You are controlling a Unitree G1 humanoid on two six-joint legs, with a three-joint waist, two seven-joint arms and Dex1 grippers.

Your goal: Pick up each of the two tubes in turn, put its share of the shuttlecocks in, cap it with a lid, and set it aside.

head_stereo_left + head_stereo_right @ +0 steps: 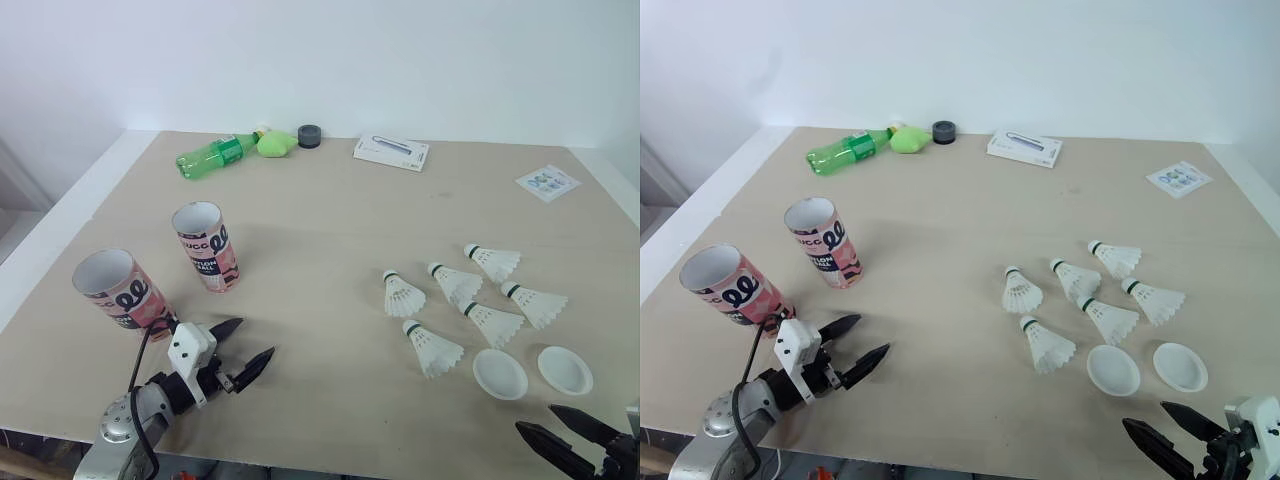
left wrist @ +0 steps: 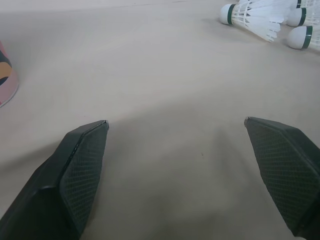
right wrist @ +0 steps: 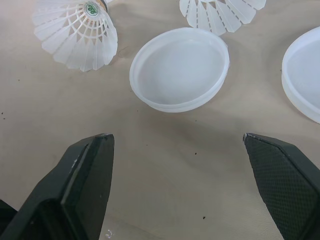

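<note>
Two pink patterned tubes stand open-topped on the table's left: one farther in, one near the front-left edge. My left gripper is open and empty just right of the nearer tube, low over the table. Several white shuttlecocks lie on the right. Two white lids sit in front of them, one on the left and one on the right. My right gripper is open and empty at the front edge, just short of the lids.
At the far edge lie a green bottle, a green lump, a dark tape roll, a white box and a sticker sheet. The tan tabletop has white borders left and right.
</note>
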